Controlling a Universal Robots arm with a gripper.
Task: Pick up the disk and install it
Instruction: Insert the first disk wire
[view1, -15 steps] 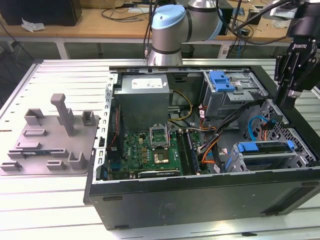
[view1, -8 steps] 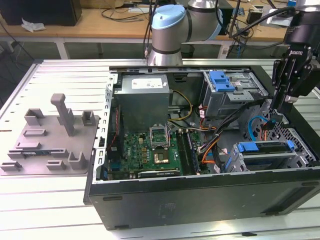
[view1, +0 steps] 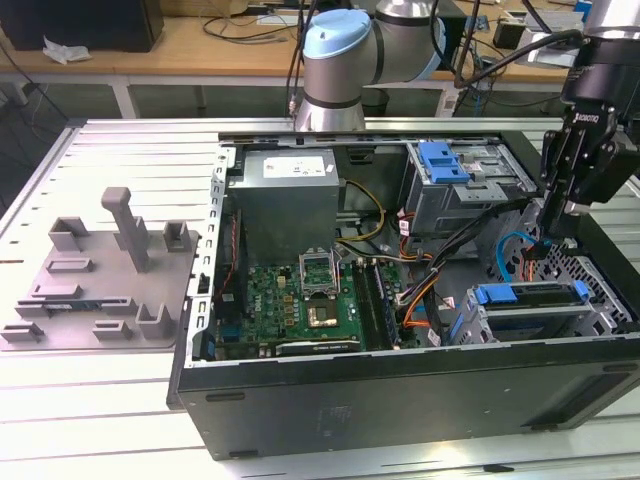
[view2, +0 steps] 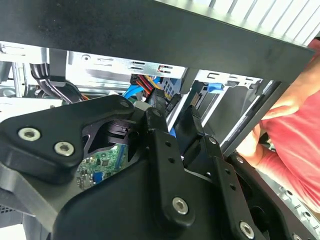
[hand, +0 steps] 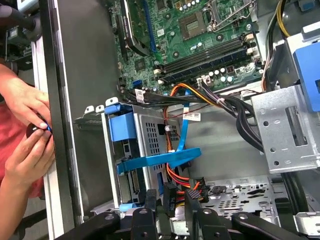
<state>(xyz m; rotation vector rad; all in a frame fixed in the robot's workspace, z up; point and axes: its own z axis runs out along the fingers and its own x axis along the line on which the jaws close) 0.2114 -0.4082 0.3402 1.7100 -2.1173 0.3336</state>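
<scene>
Gripper (view1: 556, 238) hangs over the open computer case (view1: 400, 400) at the exterior view's right. The disk (view1: 530, 298) sits in the drive cage (view1: 603, 303) just below it, blue frame up. In the second wrist view the fingers (view2: 160, 140) stand spread, pinching nothing. In the first wrist view the disk (hand: 124, 129) is slotted in its cage, orange cables (hand: 176, 176) near the fingertips, and a person's hand (hand: 27, 105) is beyond the case wall.

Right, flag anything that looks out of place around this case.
A person's hands are beyond the case wall, away from the gripper, which is odd within a robot's workspace. Inside the case, nothing looks askew or damaged.
</scene>
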